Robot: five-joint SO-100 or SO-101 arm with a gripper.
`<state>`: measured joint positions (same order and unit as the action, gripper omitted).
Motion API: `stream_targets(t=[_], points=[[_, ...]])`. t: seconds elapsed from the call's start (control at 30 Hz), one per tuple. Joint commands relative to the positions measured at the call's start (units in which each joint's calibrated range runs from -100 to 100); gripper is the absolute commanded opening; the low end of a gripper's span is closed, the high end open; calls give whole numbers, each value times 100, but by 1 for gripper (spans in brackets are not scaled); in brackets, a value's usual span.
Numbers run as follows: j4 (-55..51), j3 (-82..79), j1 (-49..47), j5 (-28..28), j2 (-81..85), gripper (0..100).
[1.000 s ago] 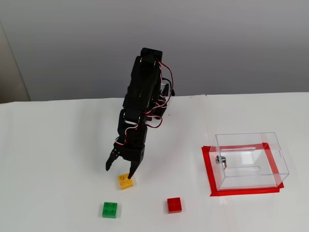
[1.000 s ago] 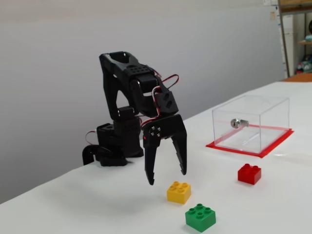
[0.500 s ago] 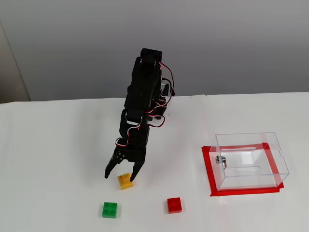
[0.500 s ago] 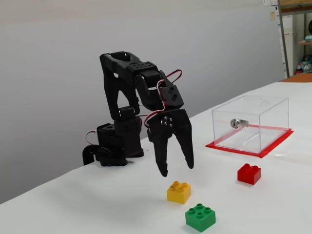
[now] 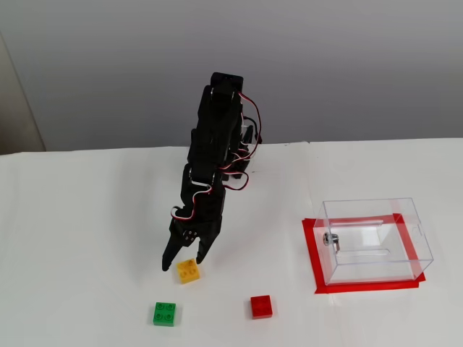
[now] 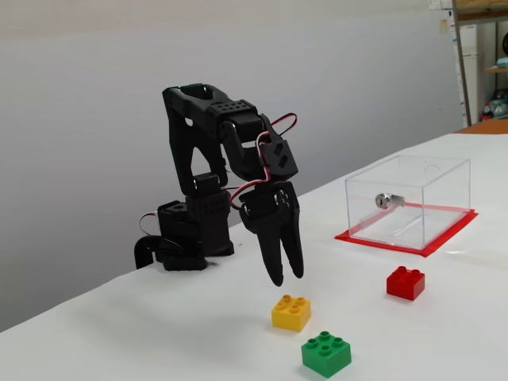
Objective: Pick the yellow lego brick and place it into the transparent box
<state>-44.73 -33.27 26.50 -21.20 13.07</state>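
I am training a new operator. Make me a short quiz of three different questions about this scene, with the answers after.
1. True or false: the hand already holds the yellow lego brick.
2. Multiple choice: what lies inside the transparent box? A) the red brick B) the green brick C) no brick
3. Fill in: in a fixed view, the brick nearest the box is the ____ brick.

Key:
1. False. The hand hangs open just above the yellow brick, without touching it.
2. C. The green brick and the other two all lie on the table.
3. red
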Motion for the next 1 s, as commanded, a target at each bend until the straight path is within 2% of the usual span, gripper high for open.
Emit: stream_targets(t=[0.0,0.37,0.53,0.97], points=[[-9,45,60,-35,123,30],[-305,27,607,-25,21,30],[17,36,556,6,-140,31],[87,145,215,27,-581,31]])
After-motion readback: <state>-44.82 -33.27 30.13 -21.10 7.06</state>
